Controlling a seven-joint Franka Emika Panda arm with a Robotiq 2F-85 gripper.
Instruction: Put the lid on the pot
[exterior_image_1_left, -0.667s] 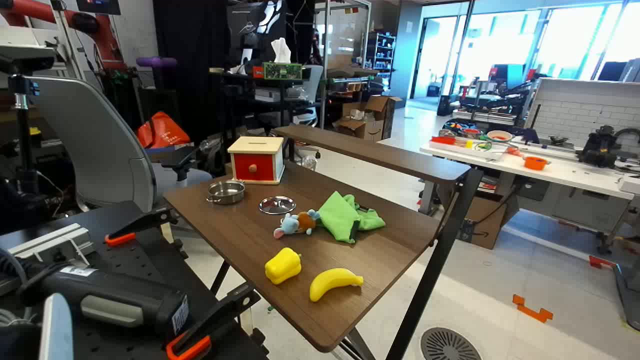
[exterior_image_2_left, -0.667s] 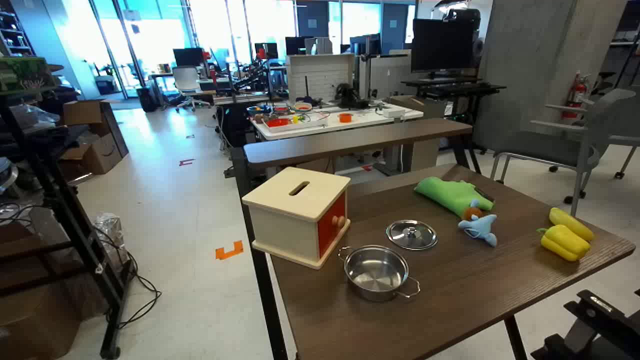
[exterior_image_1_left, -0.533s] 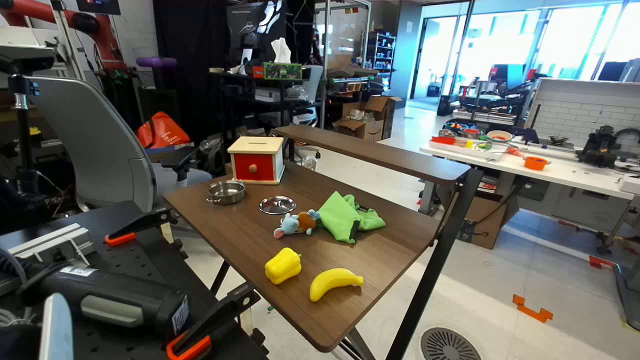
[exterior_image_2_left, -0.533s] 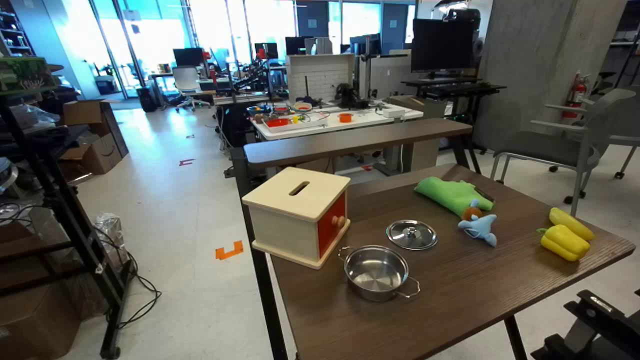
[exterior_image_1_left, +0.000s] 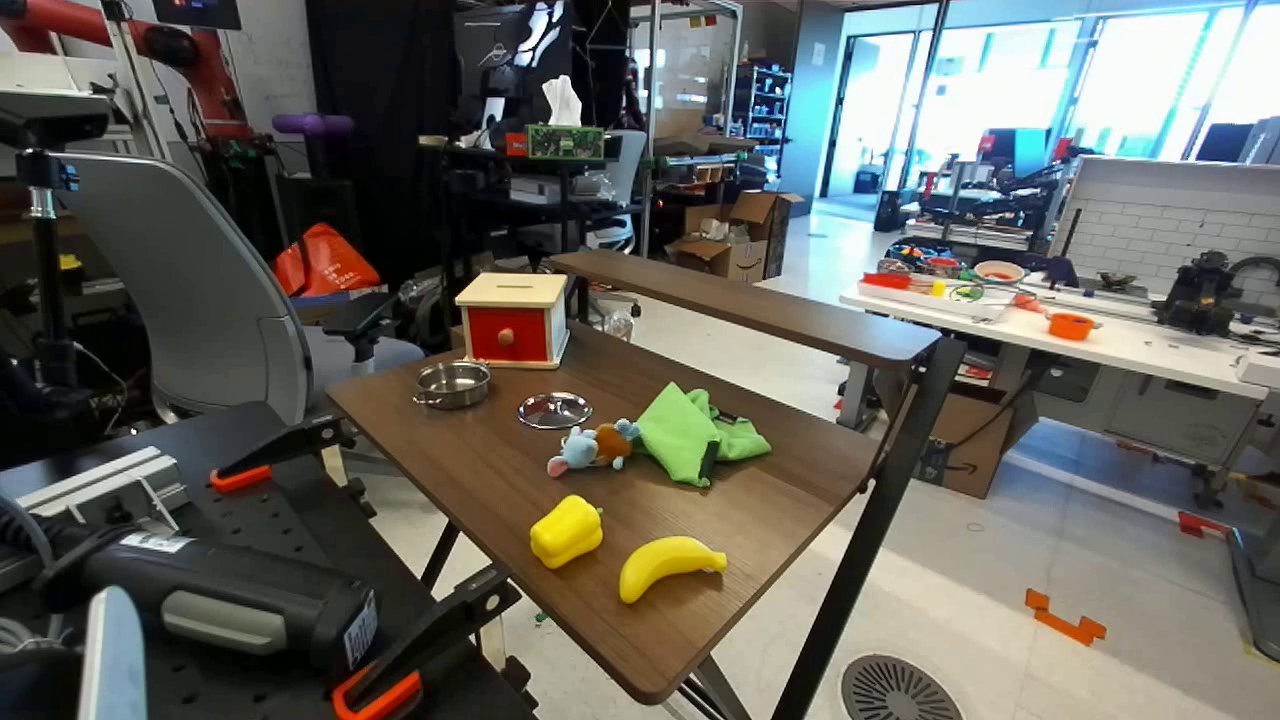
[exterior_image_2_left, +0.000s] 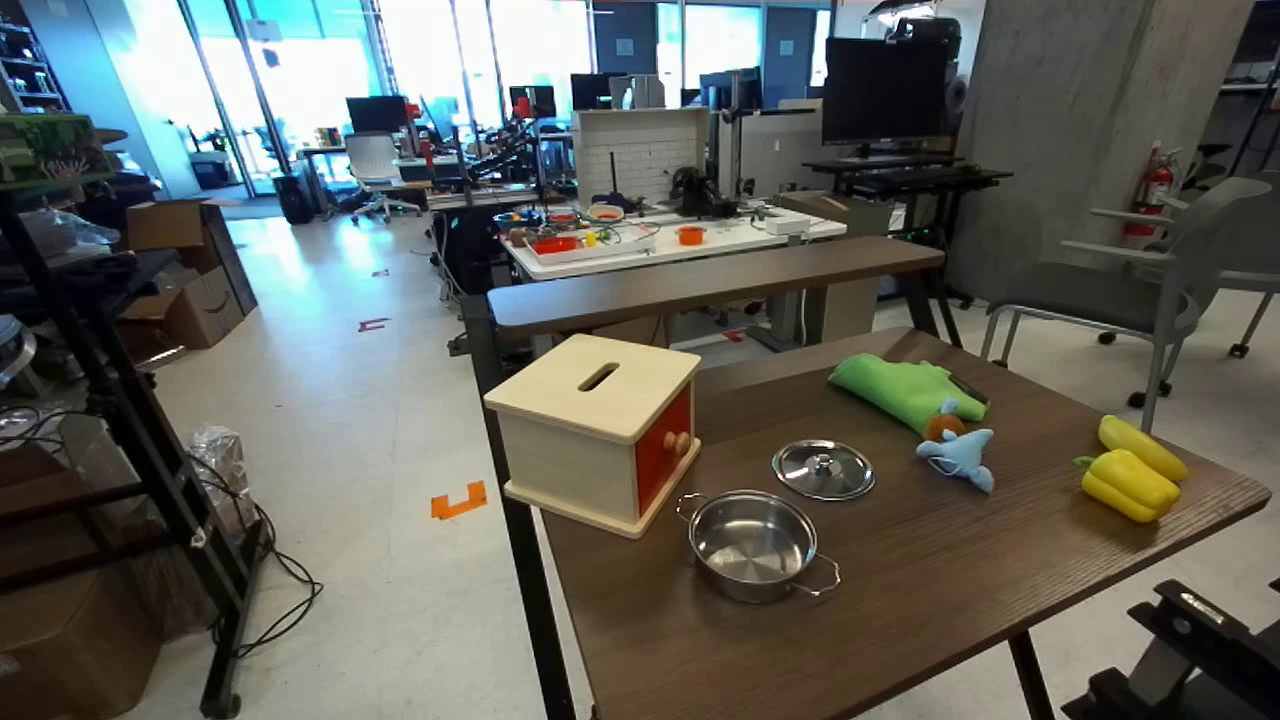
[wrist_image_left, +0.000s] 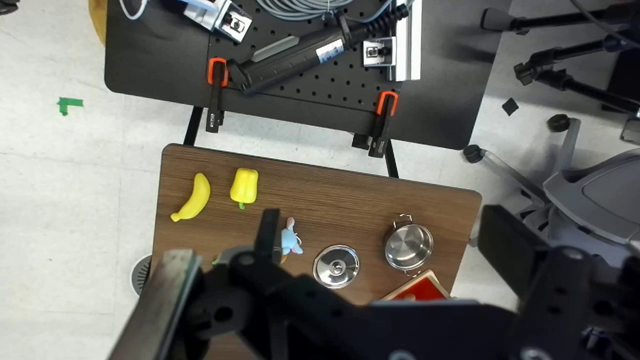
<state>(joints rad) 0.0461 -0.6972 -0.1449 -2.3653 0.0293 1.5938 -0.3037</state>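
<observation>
The lid (exterior_image_1_left: 555, 410) is a small round shiny metal disc with a knob. It lies flat on the brown table, knob up, in both exterior views (exterior_image_2_left: 823, 470) and in the wrist view (wrist_image_left: 336, 266). The pot (exterior_image_1_left: 452, 384) is a small silvery pot with two wire handles. It stands upright and uncovered beside the lid, apart from it, in both exterior views (exterior_image_2_left: 754, 545) and in the wrist view (wrist_image_left: 409, 247). My gripper (wrist_image_left: 389, 232) is wide open and empty, high above the table, with lid and pot seen between its fingers. It is out of both exterior views.
A red-and-white box (exterior_image_2_left: 590, 435) with a wooden top stands close to the pot. A blue plush toy (exterior_image_2_left: 958, 458) and a green cloth (exterior_image_2_left: 900, 390) lie near the lid. A yellow pepper (exterior_image_1_left: 567, 532) and banana (exterior_image_1_left: 670, 568) lie farther along. A raised shelf (exterior_image_1_left: 740, 305) runs along one table edge.
</observation>
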